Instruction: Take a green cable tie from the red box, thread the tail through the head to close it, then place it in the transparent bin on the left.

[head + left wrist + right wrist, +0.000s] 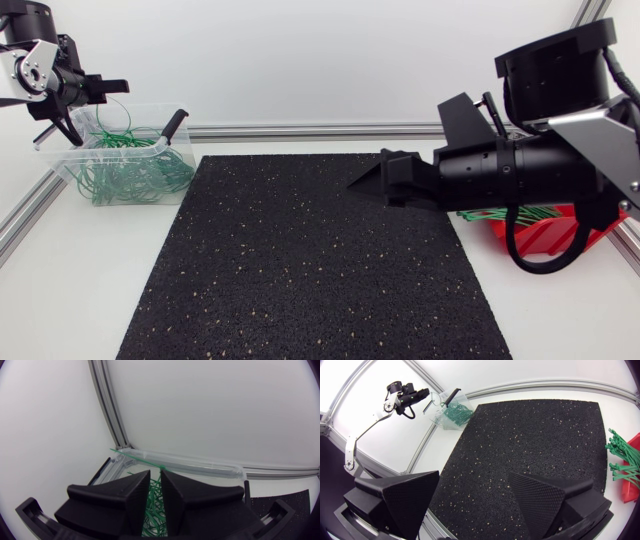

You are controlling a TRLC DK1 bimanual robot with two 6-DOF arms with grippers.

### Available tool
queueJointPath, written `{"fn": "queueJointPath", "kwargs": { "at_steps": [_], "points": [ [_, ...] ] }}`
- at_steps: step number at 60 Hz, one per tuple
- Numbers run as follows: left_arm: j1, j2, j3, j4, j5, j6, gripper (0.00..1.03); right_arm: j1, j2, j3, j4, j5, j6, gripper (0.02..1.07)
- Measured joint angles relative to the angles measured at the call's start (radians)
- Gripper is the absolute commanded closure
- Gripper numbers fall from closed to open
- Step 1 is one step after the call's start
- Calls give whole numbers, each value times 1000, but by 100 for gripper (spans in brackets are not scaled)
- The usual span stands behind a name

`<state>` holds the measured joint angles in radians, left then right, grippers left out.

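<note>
1. left tool [88,100] [155,474]: at the far left of the desk [60,300], held over the far left corner of the transparent bin [65,168] and pointing right, more level than down. whether it pinches anything cannot be told. the right wrist view shows it from across the desk [417,397], just beside the bin [437,407].
2. green strand [135,458]: a single thin tie running from near the bin's rim [200,462] towards the tip of the left tool.
3. transparent bin: stands on the white desk at the far left, just beside the far left corner of the black speckled mat [300,270]. it holds a tangle of looped green cable ties [130,172] [152,505] [454,412].
4. slim black object [175,124] [452,395]: leans out over the bin's far right rim; what it is cannot be told.
5. right tool [385,180] [472,477]: spread wide with nothing between its two wedges. it hangs over the far right part of the mat and points left.
6. red box [545,235] [632,477]: at the right edge of the desk, just right of the mat, largely hidden under the right arm [520,165].
7. straight green cable ties [500,213] [620,457]: a bundle lying in the red box, with ends reaching over its left rim towards the mat.
8. aluminium rail [300,130]: runs along the far edge of the desk, behind the bin and the mat.
</note>
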<state>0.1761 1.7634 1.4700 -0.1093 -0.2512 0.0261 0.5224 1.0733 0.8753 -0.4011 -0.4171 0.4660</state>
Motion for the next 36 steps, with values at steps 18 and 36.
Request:
{"fn": "queueJointPath", "kwargs": {
  "at_steps": [18, 36],
  "points": [
    [-3, -26, -6, -101, -66, 1, 3, -23, -93, -8, -41, 17, -24, 6],
    [-42, -322, -214, -100, -69, 1, 4, -187, -158, -71, -36, 123, -182, 6]
  ]
}}
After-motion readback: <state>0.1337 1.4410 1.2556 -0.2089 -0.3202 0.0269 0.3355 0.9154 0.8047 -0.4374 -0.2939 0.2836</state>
